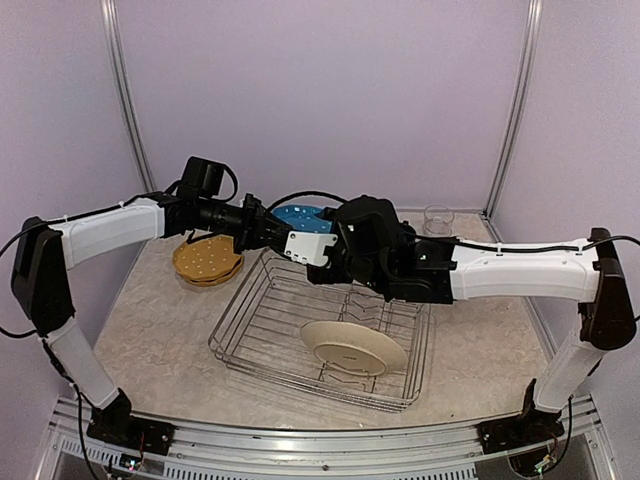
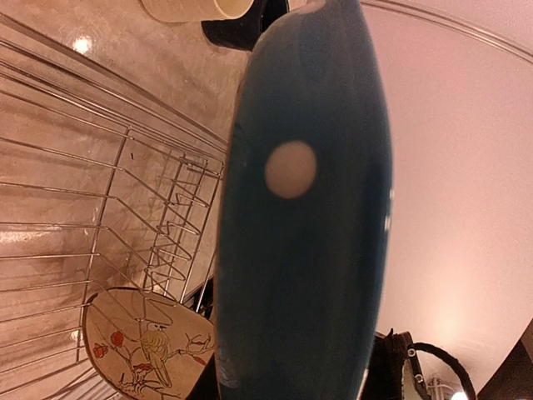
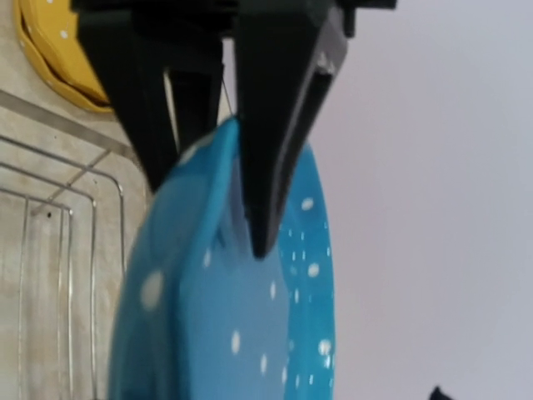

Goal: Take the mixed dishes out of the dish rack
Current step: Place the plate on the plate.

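A blue plate with white dots [image 1: 300, 213] is held on edge above the far end of the dish rack [image 1: 240, 320], between both grippers. It fills the left wrist view [image 2: 308, 250] and the right wrist view [image 3: 250, 333]. My left gripper [image 1: 272, 232] is shut on its rim: the right wrist view shows its black fingers [image 3: 275, 125] clamped on either side. My right gripper [image 1: 330, 240] is at the plate's other rim; its own jaws are hidden behind the plate. A cream plate with a bird pattern [image 1: 352, 345] lies in the rack, also in the left wrist view [image 2: 141, 350].
A mustard yellow plate [image 1: 207, 260] lies on the table left of the rack, also in the right wrist view [image 3: 50, 42]. A clear tumbler [image 1: 437, 220] stands at the far right. A cream mug [image 2: 191, 8] stands beyond the rack, a dark object beside it.
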`<state>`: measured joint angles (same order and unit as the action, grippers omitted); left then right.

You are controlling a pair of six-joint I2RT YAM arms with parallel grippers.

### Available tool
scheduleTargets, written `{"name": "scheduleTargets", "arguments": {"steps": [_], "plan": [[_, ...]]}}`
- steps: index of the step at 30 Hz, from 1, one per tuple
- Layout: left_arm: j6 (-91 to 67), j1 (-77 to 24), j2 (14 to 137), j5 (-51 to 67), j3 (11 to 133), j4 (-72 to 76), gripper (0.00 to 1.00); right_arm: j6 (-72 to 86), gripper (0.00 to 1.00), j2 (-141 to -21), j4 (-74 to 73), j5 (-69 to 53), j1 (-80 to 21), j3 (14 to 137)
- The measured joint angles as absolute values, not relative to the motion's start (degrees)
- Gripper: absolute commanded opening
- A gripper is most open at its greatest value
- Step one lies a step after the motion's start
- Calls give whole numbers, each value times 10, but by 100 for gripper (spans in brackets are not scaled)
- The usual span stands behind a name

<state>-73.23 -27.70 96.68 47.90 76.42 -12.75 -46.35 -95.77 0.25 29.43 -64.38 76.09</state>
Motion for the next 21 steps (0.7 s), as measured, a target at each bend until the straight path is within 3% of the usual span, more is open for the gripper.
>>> {"name": "scheduleTargets", "arguments": {"steps": [10,21], "plan": [[-685,-199,917,423,719,-164,0,-420,89,-872,27,292,-643,710],[-645,-40,822,386,641,-173,0,-327,90,-764,19,295,-609,622]]}}
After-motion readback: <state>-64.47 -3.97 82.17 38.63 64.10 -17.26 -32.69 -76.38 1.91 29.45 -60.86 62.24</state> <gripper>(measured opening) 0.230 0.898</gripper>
